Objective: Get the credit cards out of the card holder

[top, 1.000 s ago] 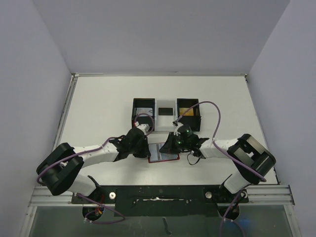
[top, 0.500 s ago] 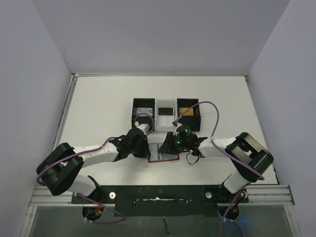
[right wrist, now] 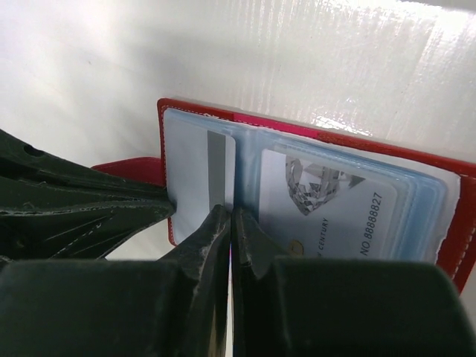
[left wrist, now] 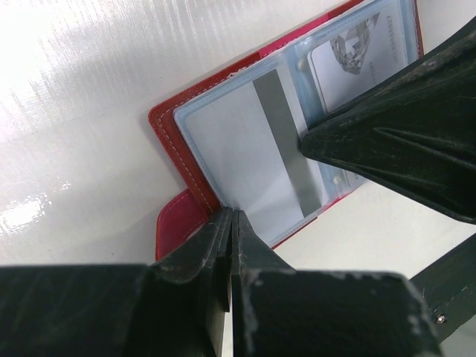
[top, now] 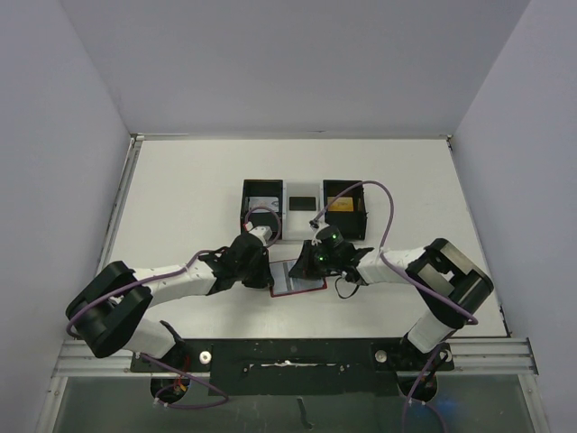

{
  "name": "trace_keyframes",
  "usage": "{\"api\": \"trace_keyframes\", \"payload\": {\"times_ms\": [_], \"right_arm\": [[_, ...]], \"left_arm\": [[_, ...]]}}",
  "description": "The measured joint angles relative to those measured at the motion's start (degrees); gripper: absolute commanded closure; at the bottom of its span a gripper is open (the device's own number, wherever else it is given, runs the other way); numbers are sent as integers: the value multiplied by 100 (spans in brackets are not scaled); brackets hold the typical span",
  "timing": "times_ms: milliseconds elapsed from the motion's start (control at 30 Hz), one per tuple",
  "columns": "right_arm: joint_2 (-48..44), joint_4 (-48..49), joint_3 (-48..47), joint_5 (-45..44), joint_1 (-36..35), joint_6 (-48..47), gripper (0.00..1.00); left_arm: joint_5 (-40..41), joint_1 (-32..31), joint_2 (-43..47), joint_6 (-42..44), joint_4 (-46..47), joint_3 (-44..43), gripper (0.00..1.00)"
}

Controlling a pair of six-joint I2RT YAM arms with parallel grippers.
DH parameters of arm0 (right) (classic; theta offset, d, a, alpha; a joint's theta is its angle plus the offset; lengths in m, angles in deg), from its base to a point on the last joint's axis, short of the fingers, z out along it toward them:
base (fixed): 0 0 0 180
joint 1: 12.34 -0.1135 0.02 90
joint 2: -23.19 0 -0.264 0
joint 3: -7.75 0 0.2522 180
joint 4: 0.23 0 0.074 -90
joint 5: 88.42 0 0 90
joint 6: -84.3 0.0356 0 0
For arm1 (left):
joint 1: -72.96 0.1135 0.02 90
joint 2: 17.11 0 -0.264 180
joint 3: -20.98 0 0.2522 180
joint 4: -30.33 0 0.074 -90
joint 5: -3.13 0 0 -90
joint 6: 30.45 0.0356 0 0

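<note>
My right gripper (right wrist: 230, 219) just scooted further onto the open card holder (right wrist: 335, 138), closed tight at the white card (right wrist: 187, 171)'s edge. My left gripper (left wrist: 232, 219), also closed, presses on the holder's edge. Pull next, I reckon.

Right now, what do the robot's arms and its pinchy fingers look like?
Both the left arm and right arm are white tubes with black rounded joints. A thin purple cable loops along each. Small green lights glow near the right wrist. The left gripper and right gripper each have two matte black fingers, narrowing to thin tips.
</note>
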Motion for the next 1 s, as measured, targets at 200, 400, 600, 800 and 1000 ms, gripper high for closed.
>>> {"api": "trace_keyframes", "payload": {"times_ms": [200, 400, 600, 800, 1000], "right_arm": [[-179, 341, 273, 247, 144, 76, 100], [-262, 627, 544, 647, 376, 208, 100], [-262, 780, 629, 726, 411, 297, 100], [-262, 765, 649, 706, 417, 334, 100], [-262, 726, 649, 686, 417, 341, 100]], "left_arm": [[31, 0, 24, -2, -37, 0, 100], [42, 0, 31, -2, -33, 0, 100], [55, 0, 57, -2, -44, 0, 100], [70, 0, 122, -2, -105, 0, 95], [66, 0, 444, 22, -229, -76, 72]]}}
